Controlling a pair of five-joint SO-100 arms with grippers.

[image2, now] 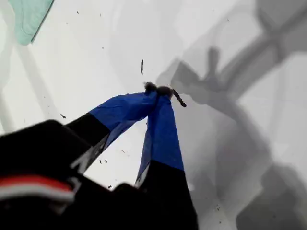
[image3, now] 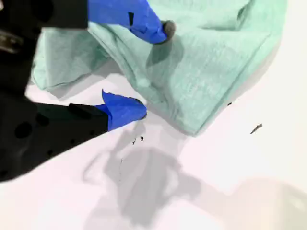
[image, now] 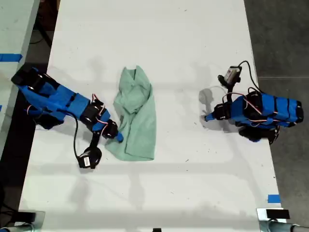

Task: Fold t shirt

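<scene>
The t shirt (image: 136, 116) lies bunched and lengthwise on the white tabletop (image: 159, 43), a little toward the exterior view's left of the middle. It is a pale mint-green strip of wrinkled cloth, narrower at its far end and wider at its near end, with folds and a seam running along it.

The second end effector (image: 119, 137) belongs to the blue arm (image: 53, 104) that reaches in from the exterior view's left. It sits at the t shirt's near edge on that side. In the second wrist view the second end effector (image3: 148, 72) has its jaws apart: one blue fingertip (image3: 156, 29) rests over the green fabric (image3: 211, 72), and the other fingertip (image3: 125, 109) lies low on the bare tabletop just beside the cloth's edge. No fabric is pinched between them. A black camera module (image: 89, 158) hangs on a cable beside this arm.

The first end effector (image: 206, 117) belongs to the blue arm (image: 263, 113) on the exterior view's right, well apart from the t shirt. In the first wrist view the first end effector (image2: 158, 89) has its jaws together, the blue-taped tips meeting above bare white tabletop with nothing between them. A corner of the green cloth (image2: 29, 17) shows far off at that picture's edge. Blue tape marks (image: 273, 198) sit near the tabletop's edge at the exterior view's lower right.
</scene>
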